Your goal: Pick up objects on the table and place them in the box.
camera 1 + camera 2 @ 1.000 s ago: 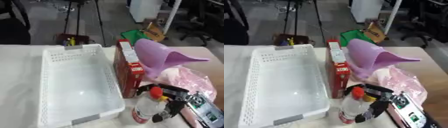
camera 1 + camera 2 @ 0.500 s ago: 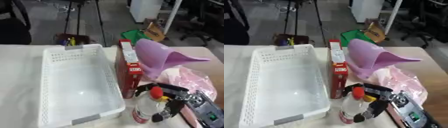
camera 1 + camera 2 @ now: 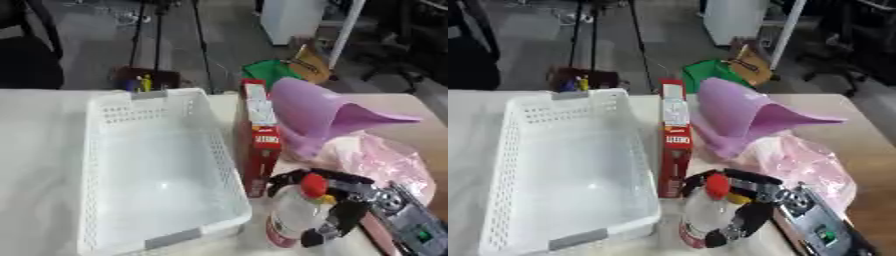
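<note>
Right hand [image 3: 337, 210] comes in from the lower right, fingers and thumb open round a clear bottle [image 3: 296, 220] with a red cap [image 3: 313, 184]. Bottle stands upright on the table, just right of the box's near right corner. Fingers sit near the shoulder on the far side, thumb low on the near side — held loosely around the bottle, not gripping it.

Box [image 3: 98, 165] is a white perforated basket, nothing in it; the open top faces up, so a short carry to the left and a drop would do it.

Red carton [image 3: 259, 145] stands on edge hard against the box's right wall — whether it touches the wall I cannot tell. Purple funnel [image 3: 319, 117] lies on its side behind the bottle, spout pointing right, resting partly on a pink bag [image 3: 385, 162].

Hidden or unclear:
- Bottle base and label are smeared, but the bottle is still on the table.
- Wrist and forearm cut off at the lower right edge.
- Left hand shows in neither view.
- Bag contents not readable.
- Green and tan items [image 3: 728, 67] beyond the table's far edge — shapes only.
</note>
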Robot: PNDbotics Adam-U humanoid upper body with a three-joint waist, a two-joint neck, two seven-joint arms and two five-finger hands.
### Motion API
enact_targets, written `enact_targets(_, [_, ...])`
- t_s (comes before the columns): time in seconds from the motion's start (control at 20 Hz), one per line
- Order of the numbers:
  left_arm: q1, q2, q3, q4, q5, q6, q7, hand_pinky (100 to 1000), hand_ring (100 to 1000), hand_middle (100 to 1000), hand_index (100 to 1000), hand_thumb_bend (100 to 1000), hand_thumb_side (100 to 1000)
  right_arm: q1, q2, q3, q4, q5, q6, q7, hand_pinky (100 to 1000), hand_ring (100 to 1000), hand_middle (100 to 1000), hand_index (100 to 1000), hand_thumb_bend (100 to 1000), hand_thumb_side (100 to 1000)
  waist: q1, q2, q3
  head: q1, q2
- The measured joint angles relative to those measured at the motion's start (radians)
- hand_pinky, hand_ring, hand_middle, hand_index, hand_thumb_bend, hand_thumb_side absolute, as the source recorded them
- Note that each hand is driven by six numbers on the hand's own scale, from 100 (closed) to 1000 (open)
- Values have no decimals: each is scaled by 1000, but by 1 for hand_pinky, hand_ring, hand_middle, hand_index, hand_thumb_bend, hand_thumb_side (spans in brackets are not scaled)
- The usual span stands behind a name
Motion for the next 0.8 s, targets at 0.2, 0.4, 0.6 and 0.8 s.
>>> enact_targets(0.2, [0, 0, 0, 0, 0, 0, 0, 852, 820, 754, 738, 100, 1000, 0, 0, 1, 0, 0, 2, 2, 986, 1000, 731, 826, 743, 562, 0, 0, 0, 0, -3])
enact_targets(0.4, [0, 0, 0, 0, 0, -1, -2, 852, 820, 755, 738, 100, 1000, 0, 0, 4, 2, -15, 1, 1, 987, 1000, 716, 809, 741, 576, 0, 0, 1, -3, -4])
enact_targets(0.6, [0, 0, 0, 0, 0, 2, -7, 852, 820, 755, 739, 100, 1000, 0, 0, 16, 8, -39, -11, -11, 987, 1000, 718, 811, 738, 577, 0, 0, 1, -4, -7])
enact_targets(0.8, [0, 0, 0, 0, 0, 3, -10, 853, 820, 756, 739, 100, 1000, 0, -1, 22, 20, -49, -21, -21, 987, 1000, 715, 807, 737, 575, 0, 0, 1, -4, -7])
